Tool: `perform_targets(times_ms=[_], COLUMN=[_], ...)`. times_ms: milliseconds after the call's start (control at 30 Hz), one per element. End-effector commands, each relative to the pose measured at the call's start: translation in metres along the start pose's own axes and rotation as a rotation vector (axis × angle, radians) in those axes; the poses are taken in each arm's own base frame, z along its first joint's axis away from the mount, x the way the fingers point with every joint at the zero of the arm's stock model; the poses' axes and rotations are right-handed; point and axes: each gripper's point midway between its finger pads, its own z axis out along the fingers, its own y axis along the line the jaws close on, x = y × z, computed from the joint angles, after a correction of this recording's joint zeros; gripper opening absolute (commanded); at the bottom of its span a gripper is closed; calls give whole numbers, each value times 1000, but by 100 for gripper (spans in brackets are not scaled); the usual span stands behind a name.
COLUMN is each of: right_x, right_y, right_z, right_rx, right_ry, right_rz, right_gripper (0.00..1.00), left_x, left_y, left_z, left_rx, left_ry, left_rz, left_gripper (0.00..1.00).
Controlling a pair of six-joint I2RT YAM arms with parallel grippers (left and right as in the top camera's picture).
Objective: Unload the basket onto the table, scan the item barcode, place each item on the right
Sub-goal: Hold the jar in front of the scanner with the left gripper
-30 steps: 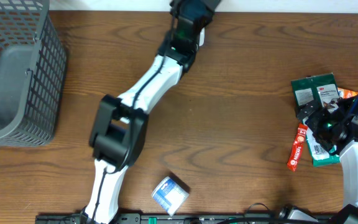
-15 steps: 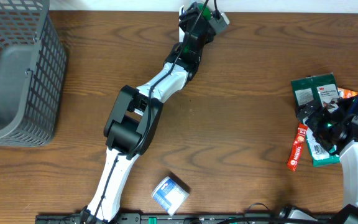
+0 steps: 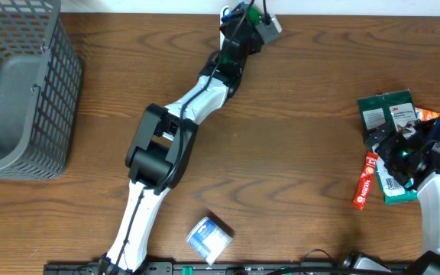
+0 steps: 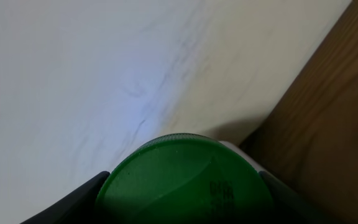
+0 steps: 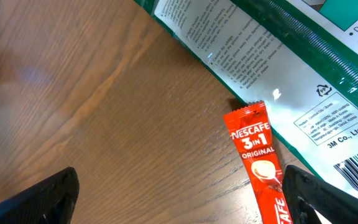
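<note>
The brown wooden bench (image 3: 304, 176) runs back to a pale wall (image 4: 73, 74). Your left arm stretches across to that far edge. There your left pincer (image 3: 244, 17) grips a green-lidded container (image 4: 185, 180), with a dark finger (image 4: 73, 202) on either side of the round lid. There is small dark print on the lid, too blurred for you to read.

A gray mesh basket (image 3: 21, 84) stands at the far left corner. A small blue and white box (image 3: 208, 237) lies near the front edge, well apart from both arms.

At the right edge, your right pincer (image 3: 403, 156) hangs over a pile of packets with its jaws spread wide and nothing between them. Its wrist view shows a red coffee sachet (image 5: 253, 143) lying flat, its top end touching the edge of a green and white packet (image 5: 278, 56).
</note>
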Motion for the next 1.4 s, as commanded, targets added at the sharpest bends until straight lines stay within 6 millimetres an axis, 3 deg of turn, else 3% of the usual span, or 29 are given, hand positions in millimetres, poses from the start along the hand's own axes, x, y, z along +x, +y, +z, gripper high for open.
perform_targets(times_ms=[0, 400, 1367], right_x=[-3, -2, -2], right_y=[0, 0, 0], right_z=[-1, -1, -1], right_rx=[-8, -8, -8], right_ry=[-3, -3, -3], right_rz=[12, 12, 12], right_gripper=[99, 99, 99], left_x=[-8, 9, 12], left_y=[24, 1, -5], left_z=[1, 12, 12], left_rx=[-23, -20, 3], left_ry=[-50, -57, -47], left_rz=[-1, 70, 74], left_gripper=[50, 50, 51])
